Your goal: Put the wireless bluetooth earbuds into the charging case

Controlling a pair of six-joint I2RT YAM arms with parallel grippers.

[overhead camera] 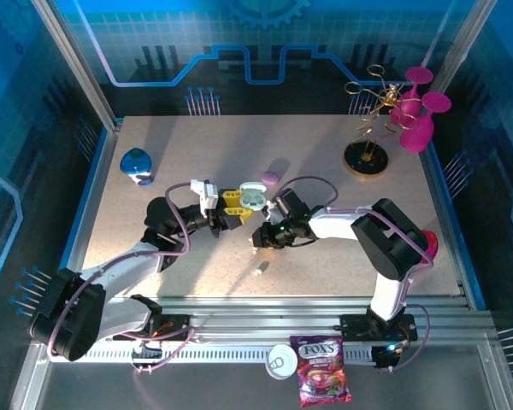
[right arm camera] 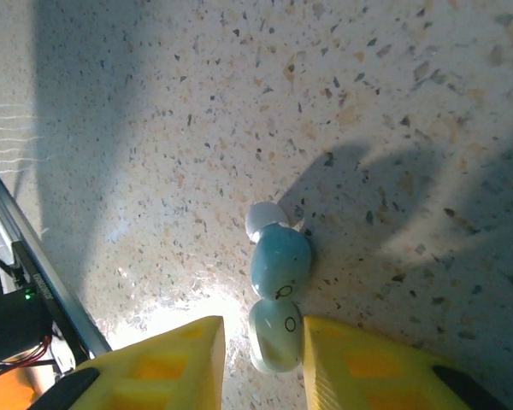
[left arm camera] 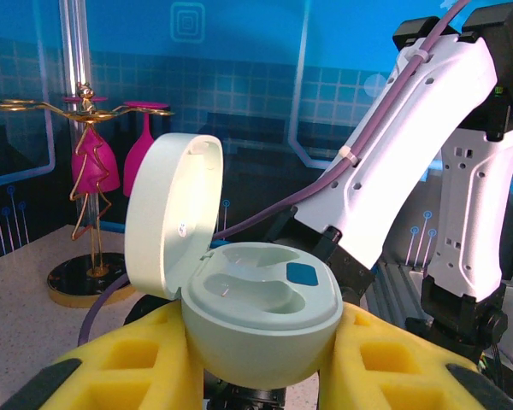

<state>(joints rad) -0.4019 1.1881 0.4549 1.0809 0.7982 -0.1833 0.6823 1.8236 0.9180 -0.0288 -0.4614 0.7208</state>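
Nearest me, on the rail in front of the arm bases, lie a bag of sweets (overhead camera: 323,381) and a round white container (overhead camera: 282,360). Just past them, on the speckled bench (overhead camera: 154,137), sits what looks like a loose earbud (overhead camera: 261,269), too small to make out in detail.

A little farther in, the right hand (right arm camera: 263,323) points down at the bench with an earbud (right arm camera: 280,260) at its tips. This one is pale blue-green with a white tip. Its stem sits between the yellow pads (right arm camera: 167,363), which stand narrowly parted. One pad is against the stem and the other is a sliver off. I cannot tell whether it is truly pinched or only straddled.

Right beside it, the left hand (left arm camera: 261,318) is clamped on the charging case (left arm camera: 256,316), a mint-green pebble wedged between its yellow fingers (left arm camera: 128,359). The lid (left arm camera: 171,213) is hinged up and open. The inner tray shows two wells, with a small blue patch (left arm camera: 303,273) by one of them. The case is lifted clear of the bench, and the right arm (left arm camera: 410,171) is close behind it.

Beyond the hands, a purple case (overhead camera: 269,178) rests near the middle of the bench. A blue case (overhead camera: 137,164) lies well apart from it toward the far left edge. At the far right corner stands a gold wire stand (overhead camera: 366,158) hung with pink glasses (overhead camera: 419,120).
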